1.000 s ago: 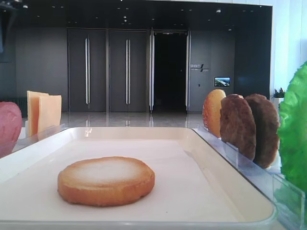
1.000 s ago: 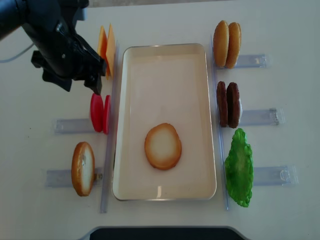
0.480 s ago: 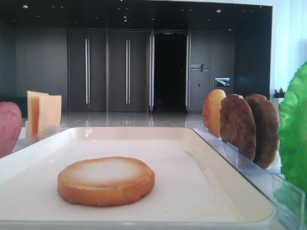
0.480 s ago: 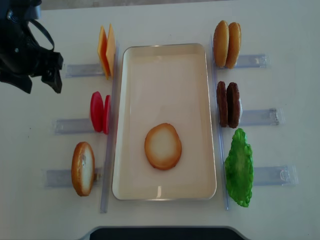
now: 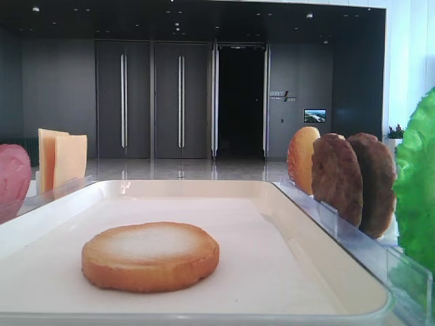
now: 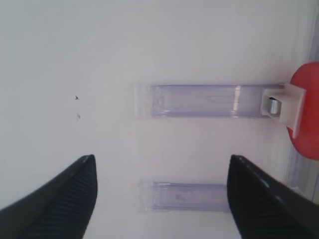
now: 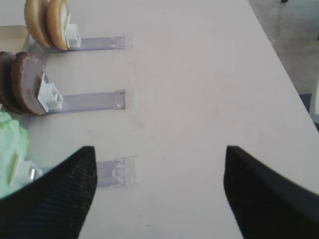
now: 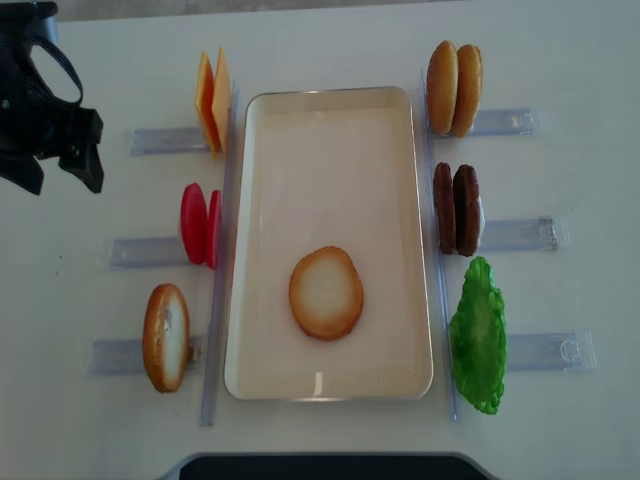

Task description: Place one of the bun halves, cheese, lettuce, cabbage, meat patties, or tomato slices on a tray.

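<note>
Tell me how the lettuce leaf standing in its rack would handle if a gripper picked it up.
The lettuce looks thin and frilly, so it would probably flex or flop rather than stay stiff. It stands on edge in a clear rack, so a sideways nudge might tip it. Its crinkled surface likely gives some purchase; it seems light for its size.

Cut off at the right edge of the low front view: bright green frilly lettuce leaf (image 5: pixel 416 187). Cropped at the left edge there: red round tomato slice (image 5: pixel 13 178). In the right wrist view, only partly in frame at the left: dark brown round meat patties (image 7: pixel 22 82) and pale green leaf. Half out of frame on the overhead view's left: black left gripper (image 8: pixel 62 174). Hidden behind the patties in the front view: the right part of the orange-golden dimpled bun half (image 5: pixel 302 160).
</note>
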`<state>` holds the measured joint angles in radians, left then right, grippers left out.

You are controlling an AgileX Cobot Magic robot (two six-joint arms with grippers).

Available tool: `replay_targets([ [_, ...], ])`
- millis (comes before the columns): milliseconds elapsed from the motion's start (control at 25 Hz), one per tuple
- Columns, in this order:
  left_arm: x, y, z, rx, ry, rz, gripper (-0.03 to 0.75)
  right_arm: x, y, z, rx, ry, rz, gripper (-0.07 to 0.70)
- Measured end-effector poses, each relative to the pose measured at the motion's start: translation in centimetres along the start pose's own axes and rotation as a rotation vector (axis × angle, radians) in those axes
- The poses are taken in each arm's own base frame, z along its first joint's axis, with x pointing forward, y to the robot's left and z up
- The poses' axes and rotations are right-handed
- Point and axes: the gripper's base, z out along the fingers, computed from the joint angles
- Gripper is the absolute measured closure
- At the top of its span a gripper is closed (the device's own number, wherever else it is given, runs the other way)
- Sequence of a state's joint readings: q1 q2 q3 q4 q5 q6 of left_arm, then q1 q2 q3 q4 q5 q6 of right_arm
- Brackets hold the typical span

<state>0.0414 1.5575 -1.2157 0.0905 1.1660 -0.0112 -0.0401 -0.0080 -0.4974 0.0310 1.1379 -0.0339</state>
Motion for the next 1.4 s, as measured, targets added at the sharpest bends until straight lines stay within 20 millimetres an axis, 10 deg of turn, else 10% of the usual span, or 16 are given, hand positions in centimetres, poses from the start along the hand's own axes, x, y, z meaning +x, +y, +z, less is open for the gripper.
replay_targets([
  [600,6.3,0.6,-9.4,-0.011,-0.290,-0.005,0.099,0.0,0.0,0.0,0.000,0.000,0.000,0.097],
  [1400,22.2,-0.2,-12.2,0.053,-0.655,-0.033,0.104,0.0,0.0,0.0,0.000,0.000,0.000,0.097],
])
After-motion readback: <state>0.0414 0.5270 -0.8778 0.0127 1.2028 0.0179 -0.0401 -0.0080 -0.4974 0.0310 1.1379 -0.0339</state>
